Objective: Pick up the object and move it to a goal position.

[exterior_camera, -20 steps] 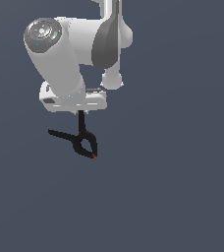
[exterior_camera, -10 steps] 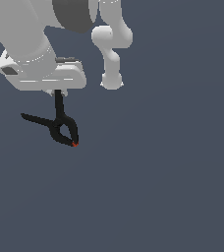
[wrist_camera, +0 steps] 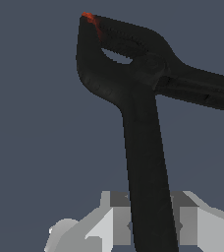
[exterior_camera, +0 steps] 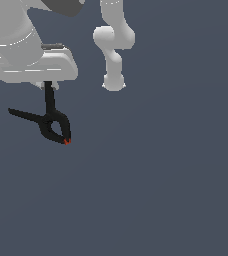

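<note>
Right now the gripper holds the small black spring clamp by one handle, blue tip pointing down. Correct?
Nearly. The gripper does hold the small black spring clamp by one handle, tip down, but the tip is red-orange, not blue. The exterior view and the wrist view both show it.

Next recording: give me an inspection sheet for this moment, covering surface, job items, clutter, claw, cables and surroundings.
Surface: plain dark grey-blue ground; no markings or goal marker seen.
Job's things: black spring clamp hangs below the claw, red-orange tip pointing down, one handle splayed toward the exterior view's left, the other running up into the claw.
Clutter: nothing seen.
Claw: claw shut on the clamp's upright handle, a grey finger on either side.
Cables: nothing seen.
Surroundings: white arm links behind; nothing else seen.
</note>
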Available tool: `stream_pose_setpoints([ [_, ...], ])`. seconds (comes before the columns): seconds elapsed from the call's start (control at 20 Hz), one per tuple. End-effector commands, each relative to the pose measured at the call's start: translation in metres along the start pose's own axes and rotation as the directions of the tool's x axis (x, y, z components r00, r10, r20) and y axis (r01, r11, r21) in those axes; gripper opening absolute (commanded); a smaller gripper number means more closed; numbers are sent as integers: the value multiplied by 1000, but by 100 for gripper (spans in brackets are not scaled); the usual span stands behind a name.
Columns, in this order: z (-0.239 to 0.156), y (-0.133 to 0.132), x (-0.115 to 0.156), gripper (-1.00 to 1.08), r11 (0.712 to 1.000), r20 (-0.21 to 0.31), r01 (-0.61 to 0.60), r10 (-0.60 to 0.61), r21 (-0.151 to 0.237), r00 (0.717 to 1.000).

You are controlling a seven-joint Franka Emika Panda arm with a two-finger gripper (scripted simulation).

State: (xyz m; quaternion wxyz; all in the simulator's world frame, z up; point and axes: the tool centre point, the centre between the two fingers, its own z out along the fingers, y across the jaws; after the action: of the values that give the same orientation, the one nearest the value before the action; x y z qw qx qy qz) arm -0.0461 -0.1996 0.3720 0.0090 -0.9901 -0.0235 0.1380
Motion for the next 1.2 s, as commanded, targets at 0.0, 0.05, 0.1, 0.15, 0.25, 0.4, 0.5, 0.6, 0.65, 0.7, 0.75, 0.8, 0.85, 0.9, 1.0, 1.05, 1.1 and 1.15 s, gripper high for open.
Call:
stream_pose_setpoints([
  [0.0, -4, 1, 0, -100, 1000, -3, 1, -1, -1, 1000],
  [0.05, -4, 1, 0, -100, 1000, -3, 1, -1, -1, 1000],
  [0.1, -1, 1, 0, -100, 1000, 0, 1, -1, 0, 1000],
  [0.15, -2, 1, 0, -100, 1000, 0, 1, -1, 0, 1000],
  [0.25, -3, 1, 0, -100, 1000, 0, 1, -1, 0, 1000],
  [0.4, -8, 1, 0, -100, 1000, 0, 1, -1, 0, 1000],
  [0.5, -13, 1, 0, -100, 1000, 0, 1, -1, 0, 1000],
  [0.6, -19, 1, 0, -100, 1000, 0, 1, -1, 0, 1000],
  [0.65, -22, 1, 0, -100, 1000, 0, 1, -1, 0, 1000],
  [0.7, -26, 1, 0, -100, 1000, 0, 1, -1, 0, 1000],
  [0.75, -30, 1, 0, -100, 1000, 0, 1, -1, 0, 1000],
  [0.8, -34, 1, 0, -100, 1000, 0, 1, -1, 0, 1000],
  [0.85, -39, 1, 0, -100, 1000, 0, 1, -1, 0, 1000],
  [0.9, -43, 1, 0, -100, 1000, 0, 1, -1, 0, 1000],
  [1.0, -50, 1, 0, -100, 1000, 0, 1, -1, 0, 1000],
  [1.05, -53, 1, 0, -100, 1000, 0, 1, -1, 0, 1000],
  [1.1, -55, 1, 0, -100, 1000, 0, 1, -1, 0, 1000],
  [1.15, -58, 1, 0, -100, 1000, 0, 1, -1, 0, 1000],
])
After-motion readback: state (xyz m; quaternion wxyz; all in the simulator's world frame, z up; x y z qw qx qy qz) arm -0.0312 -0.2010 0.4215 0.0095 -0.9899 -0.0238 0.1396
